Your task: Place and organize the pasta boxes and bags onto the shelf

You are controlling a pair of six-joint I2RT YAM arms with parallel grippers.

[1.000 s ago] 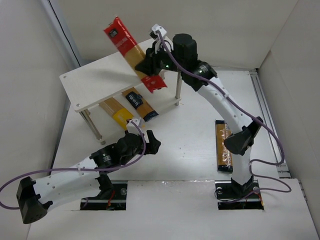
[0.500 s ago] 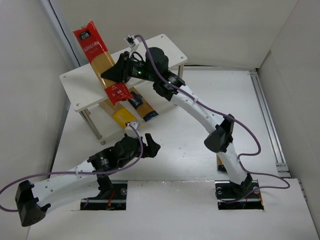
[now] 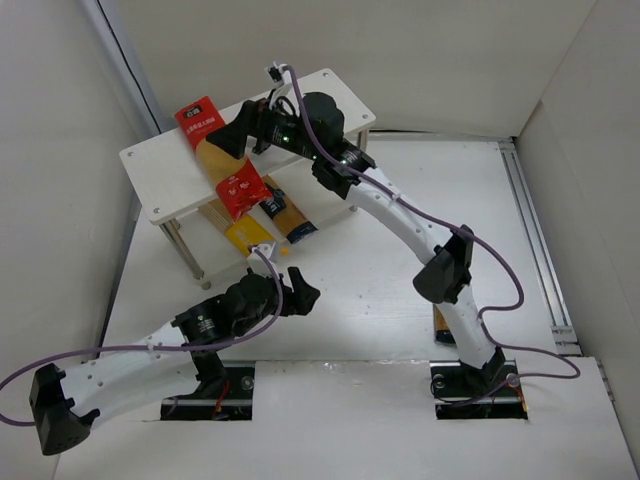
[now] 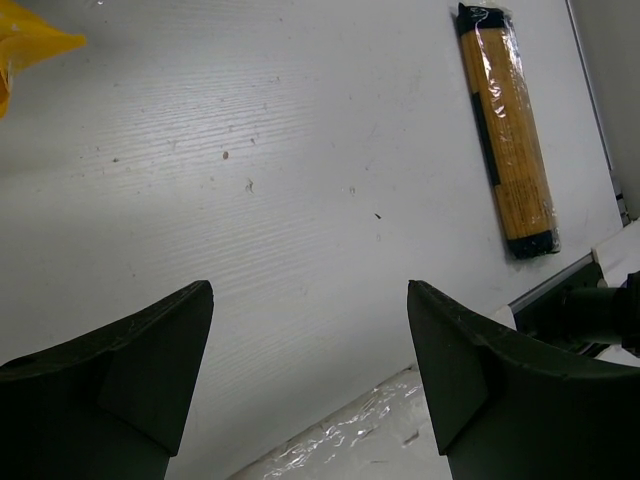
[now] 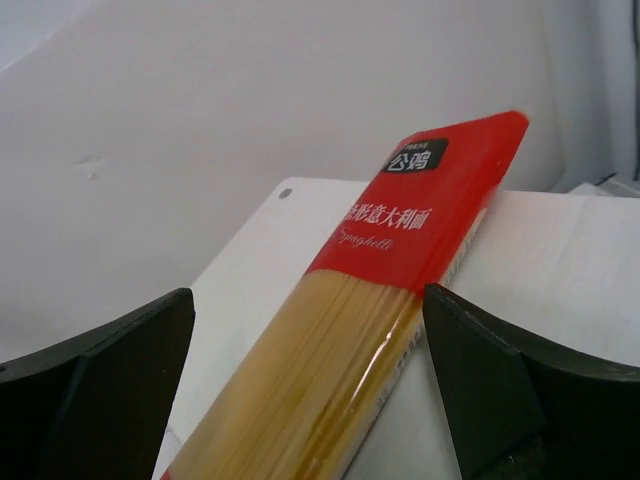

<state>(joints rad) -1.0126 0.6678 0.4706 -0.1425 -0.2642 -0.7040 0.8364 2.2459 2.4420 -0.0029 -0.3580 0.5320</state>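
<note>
Near the front edge of the counter (image 4: 250, 150) the left pincer (image 4: 310, 330) is held partly spread, with nothing between its jaws. Farther back, the red-ended bag (image 5: 400, 240) is laid slantwise on the shelf (image 3: 160, 170) (near end overhanging the front edge), flanked by the wide-spread right pincer (image 5: 310, 300).
</note>
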